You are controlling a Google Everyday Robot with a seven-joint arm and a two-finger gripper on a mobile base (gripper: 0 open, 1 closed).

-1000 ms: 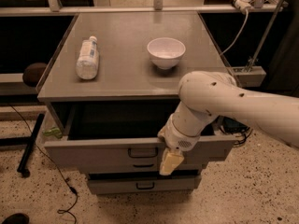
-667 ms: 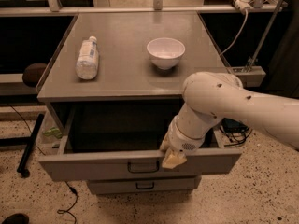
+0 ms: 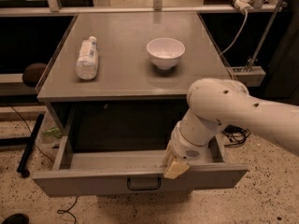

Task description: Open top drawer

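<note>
The top drawer (image 3: 88, 182) stands pulled far out from under the grey table (image 3: 126, 80), its front panel well forward of the table's front edge. It is grey metal, with a wide, flat front and a small black loop handle (image 3: 144, 184) at the panel's centre. Its two side walls run back into the dark opening under the table. The inside floor of the top drawer that shows is bare grey metal.

The gripper (image 3: 175, 168) sits on the top edge of the top drawer's front panel, just above and to the right of the handle. The jaws are clamped over that edge: one tan pad (image 3: 176, 170) lies against the outer face, and the rest is behind the panel. The white arm (image 3: 233, 108) reaches down to it from the right of the top drawer, crossing its right side wall.

Above and behind the top drawer, on the table, a clear plastic bottle (image 3: 87, 59) lies on its side towards the left. A white bowl (image 3: 165, 52) stands upright towards the right. Beside the top drawer's left wall, something small and green (image 3: 51, 132) lies low down.
</note>
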